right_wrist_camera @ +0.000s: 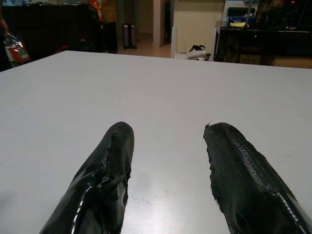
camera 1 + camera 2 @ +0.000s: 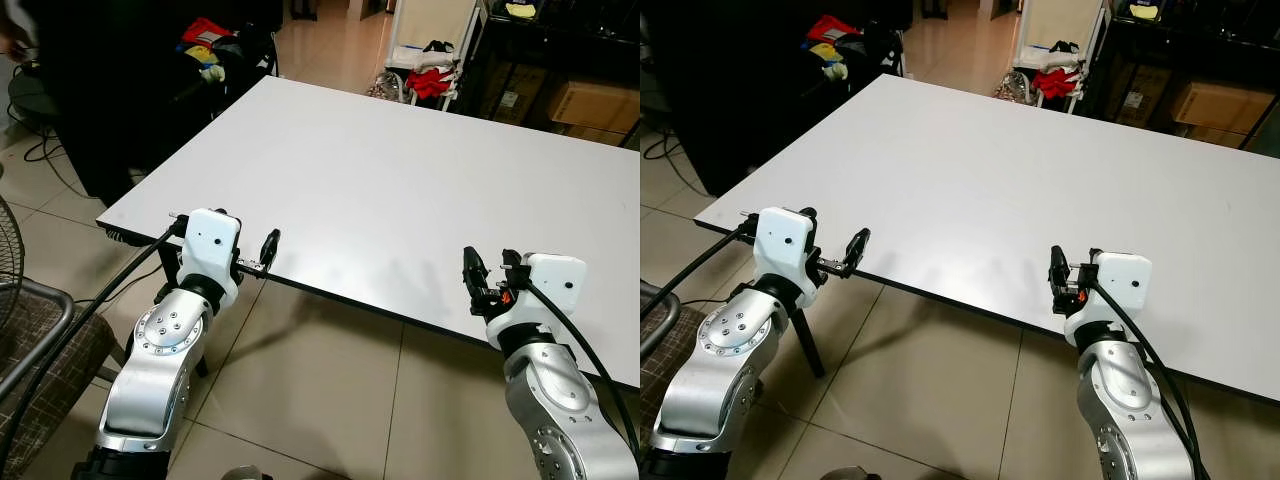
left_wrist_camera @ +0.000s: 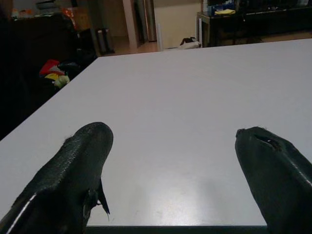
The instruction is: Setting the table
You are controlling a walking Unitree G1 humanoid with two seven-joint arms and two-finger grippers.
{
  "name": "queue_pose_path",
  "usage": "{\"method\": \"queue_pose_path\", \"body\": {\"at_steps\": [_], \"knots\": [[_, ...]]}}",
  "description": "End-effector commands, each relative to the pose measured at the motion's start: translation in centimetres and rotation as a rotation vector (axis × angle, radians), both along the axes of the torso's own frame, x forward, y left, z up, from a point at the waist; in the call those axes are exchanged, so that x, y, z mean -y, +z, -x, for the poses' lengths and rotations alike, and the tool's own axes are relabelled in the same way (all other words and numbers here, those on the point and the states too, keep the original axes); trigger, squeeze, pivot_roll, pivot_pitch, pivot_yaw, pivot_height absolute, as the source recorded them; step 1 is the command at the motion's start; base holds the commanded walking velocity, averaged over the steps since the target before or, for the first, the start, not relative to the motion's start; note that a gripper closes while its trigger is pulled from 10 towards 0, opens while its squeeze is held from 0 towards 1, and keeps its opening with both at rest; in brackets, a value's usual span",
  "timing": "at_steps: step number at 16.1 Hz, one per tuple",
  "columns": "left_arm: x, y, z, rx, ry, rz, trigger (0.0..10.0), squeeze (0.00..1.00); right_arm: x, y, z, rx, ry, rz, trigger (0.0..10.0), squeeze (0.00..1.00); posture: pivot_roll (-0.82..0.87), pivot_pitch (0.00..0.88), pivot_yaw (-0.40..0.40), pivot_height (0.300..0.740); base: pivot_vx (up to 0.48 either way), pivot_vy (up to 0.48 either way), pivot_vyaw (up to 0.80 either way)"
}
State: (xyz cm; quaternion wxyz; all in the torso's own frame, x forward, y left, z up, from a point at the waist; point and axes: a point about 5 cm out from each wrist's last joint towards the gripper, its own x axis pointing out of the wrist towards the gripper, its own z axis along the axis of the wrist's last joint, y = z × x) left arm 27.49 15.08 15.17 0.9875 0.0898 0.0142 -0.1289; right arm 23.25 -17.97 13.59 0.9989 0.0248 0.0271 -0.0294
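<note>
A big white table (image 2: 400,190) runs across the middle of the head views, from the lower left edge up toward the upper right, standing on pale floor tiles (image 2: 320,380); its top is plain white all over, and that is the piece this job turns on.

The left gripper (image 2: 268,250) sits low and left of centre in the left eye view, right at the table's near edge, its black fingers poking just over the rim; from the left wrist view the two fingertips (image 3: 87,151) stand wide apart above the white surface, with nothing between them; the silver left arm (image 2: 165,345) rises from the bottom left corner, a black cable (image 2: 90,310) looping off it.

The right gripper (image 2: 490,272) is at the lower right, likewise at the near edge and pointing in over the table; in the right wrist view its fingers (image 1: 112,161) are parted, a fair gap between them though narrower than the other pair, and they hold nothing.

In the upper left of the frame sits a dark heap with red and yellow bits (image 2: 205,40); top centre, a white rack with red cloth (image 2: 432,75); a cardboard box (image 2: 590,105) at the upper right; a chair (image 2: 40,340) at the lower left edge.
</note>
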Motion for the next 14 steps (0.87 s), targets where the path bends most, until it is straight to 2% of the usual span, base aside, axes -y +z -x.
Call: {"method": "queue_pose_path", "body": {"at_steps": [1,2,3,4,7,9,10,12,14], "knots": [[-1.5,0.6,-2.0,-0.13,0.214,0.248,10.0,0.0,-2.0,4.0,-2.3,0.042,0.113,-0.441,10.0,0.0,-0.07,0.0,0.056,0.74,0.0,0.0,0.0],[-1.6,-0.4,-1.6,-0.151,0.204,0.106,10.0,0.0,-0.8,3.8,-2.1,0.109,-0.007,-0.365,10.0,0.0,-0.03,0.0,0.046,0.74,0.0,0.0,0.0],[-1.7,-0.6,-1.4,-0.163,0.198,0.076,10.0,0.0,-0.7,3.1,-2.0,0.071,-0.004,-0.375,10.0,0.0,-0.02,0.0,0.039,0.74,0.0,0.0,0.0],[-2.1,-0.6,-1.4,-0.141,0.196,0.035,10.0,0.0,-0.8,2.5,-2.0,0.037,0.041,-0.329,10.0,0.0,0.0,0.0,0.024,0.74,0.0,0.0,0.0],[-3.3,-0.1,-1.4,-0.132,0.245,0.018,10.0,0.0,-0.6,2.2,-1.9,0.019,0.076,-0.158,10.0,0.0,0.03,0.0,-0.005,0.74,0.0,0.0,0.0],[-2.9,-0.2,-0.9,-0.142,0.191,-0.035,10.0,0.0,0.1,2.0,-1.8,0.022,0.027,-0.124,10.0,0.0,0.03,0.0,-0.007,0.74,0.0,0.0,0.0],[-2.8,0.4,-0.9,-0.1,0.206,-0.064,10.0,0.0,0.5,2.4,-1.8,0.036,0.005,-0.096,10.0,0.0,0.02,0.0,0.0,0.74,0.0,0.0,0.0],[-3.4,0.8,-1.0,-0.086,0.236,-0.052,10.0,0.0,0.4,2.4,-1.5,0.035,0.016,-0.037,10.0,0.0,0.01,0.0,0.005,0.74,0.0,0.0,0.0],[-3.7,0.7,-1.0,-0.09,0.246,-0.047,10.0,0.0,0.3,2.2,-1.3,0.034,0.004,-0.048,10.0,0.0,0.01,0.0,0.006,0.74,0.0,0.0,0.0]]}}
